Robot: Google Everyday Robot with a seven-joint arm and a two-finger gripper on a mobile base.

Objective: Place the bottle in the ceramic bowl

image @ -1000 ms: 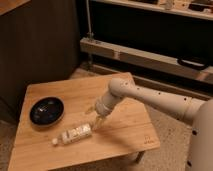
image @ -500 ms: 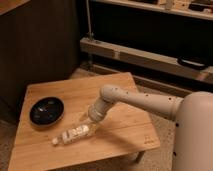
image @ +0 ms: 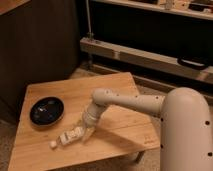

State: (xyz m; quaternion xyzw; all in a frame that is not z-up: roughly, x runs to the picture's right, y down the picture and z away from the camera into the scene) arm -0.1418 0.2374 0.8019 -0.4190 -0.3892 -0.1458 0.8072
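Okay, going left to right. First up, bowl (image: pixel 46 111): dark, glossy, shallow, sitting upright on the left part of the wooden table (image: pixel 125 130), with a few light glints on the inside.

Next, just right of the bowl and closer to the front edge, bottle (image: pixel 71 137): lying on its side on the wood, clear with a pale label, white-capped end pointing front-left. Near the bowl's rim but apart from it, not touching. So not in the bowl yet.

Then gripper (image: pixel 88 129), a bit further right of the bowl, down low at the bottle's base end and right up against it, or at least overlapping it from this angle. It's not letting go, but honestly can't tell whether it's closing on the bottle or merely touching it; too much hidden by the wrist.

Above that, white arm (image: pixel 130 102) with dark dots, bent at an elbow up and right of the bowl, then stretching off rightward over the table.

Far right of the bowl, big rounded white body (image: pixel 187 132) filling the lower right corner.

Way behind the bowl, off the table: dark wall panel (image: pixel 40 45) and a long pale rail (image: pixel 150 57) running across the back.
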